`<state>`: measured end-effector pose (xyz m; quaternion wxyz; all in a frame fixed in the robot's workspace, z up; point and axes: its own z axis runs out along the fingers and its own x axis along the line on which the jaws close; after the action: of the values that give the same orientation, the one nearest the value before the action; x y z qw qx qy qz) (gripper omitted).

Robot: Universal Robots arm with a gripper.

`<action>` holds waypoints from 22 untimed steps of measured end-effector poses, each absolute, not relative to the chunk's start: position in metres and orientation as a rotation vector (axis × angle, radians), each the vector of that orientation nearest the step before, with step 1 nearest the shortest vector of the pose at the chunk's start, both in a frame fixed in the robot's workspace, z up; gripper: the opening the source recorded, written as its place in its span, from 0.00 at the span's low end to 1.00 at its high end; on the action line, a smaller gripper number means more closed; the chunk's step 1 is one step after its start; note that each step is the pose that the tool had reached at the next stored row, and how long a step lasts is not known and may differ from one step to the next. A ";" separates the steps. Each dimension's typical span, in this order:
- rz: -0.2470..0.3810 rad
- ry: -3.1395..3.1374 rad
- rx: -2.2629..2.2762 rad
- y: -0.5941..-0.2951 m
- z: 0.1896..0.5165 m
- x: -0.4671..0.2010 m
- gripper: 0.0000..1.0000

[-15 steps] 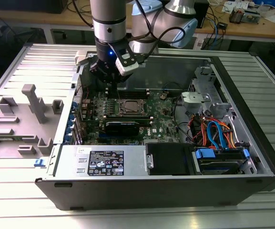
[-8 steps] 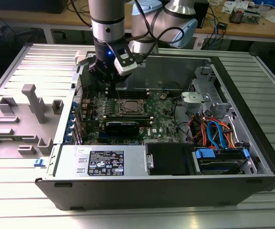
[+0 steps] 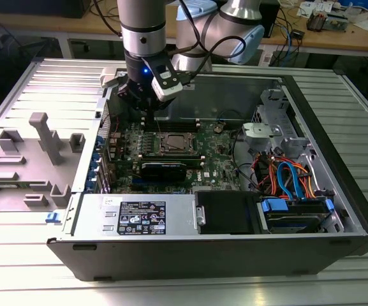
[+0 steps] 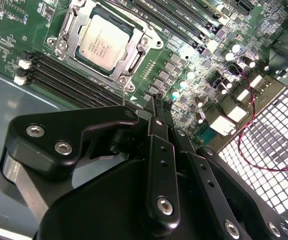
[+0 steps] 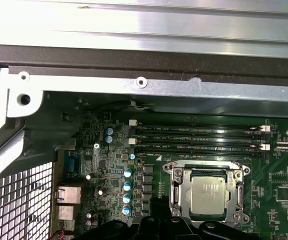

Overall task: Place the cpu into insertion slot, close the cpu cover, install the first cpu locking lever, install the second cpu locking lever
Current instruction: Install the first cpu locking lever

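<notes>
One chip sits where it belongs: the cpu (image 4: pixel 104 42) lies flat in the insertion slot (image 4: pixel 58 46), near the middle of the motherboard (image 3: pixel 215 150). Its dull silver top shows through the square window of the cpu cover (image 4: pixel 136 50), which lies down flat around it. Long black memory slots (image 5: pixel 198 137) run along the socket on two sides, one bank of them between the socket and the case wall.

The motherboard lies on the floor of the open computer case (image 3: pixel 203 255), which rests on its side on the ribbed metal table (image 3: pixel 43 274). Along the case's near edge sits the power supply (image 3: pixel 139 217) with its black label. The near corner on the exterior view's right holds a drive cage with orange and blue cables (image 3: pixel 292 178).

A grey fixture (image 3: pixel 37 153) with upright posts stands on the table, just beside the case's edge on the exterior view's left.

My claw (image 3: pixel 147 113) hangs inside the case, above the board's far corner on the exterior view's left. It is close beside the slot but not over the chip. The perforated panel (image 5: pixel 24 200) is near it. My claw is closed, and it has hold of nothing.
</notes>
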<state>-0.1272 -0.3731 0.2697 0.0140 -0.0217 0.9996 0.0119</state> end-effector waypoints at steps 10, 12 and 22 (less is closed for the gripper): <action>0.037 3.113 -0.068 -0.373 0.270 -0.127 0.11; 0.032 3.113 -0.075 -0.367 0.269 -0.128 0.11; 0.036 3.113 -0.076 -0.367 0.269 -0.128 0.11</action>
<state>-0.1280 -0.3670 0.2693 0.0140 -0.0243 0.9995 0.0114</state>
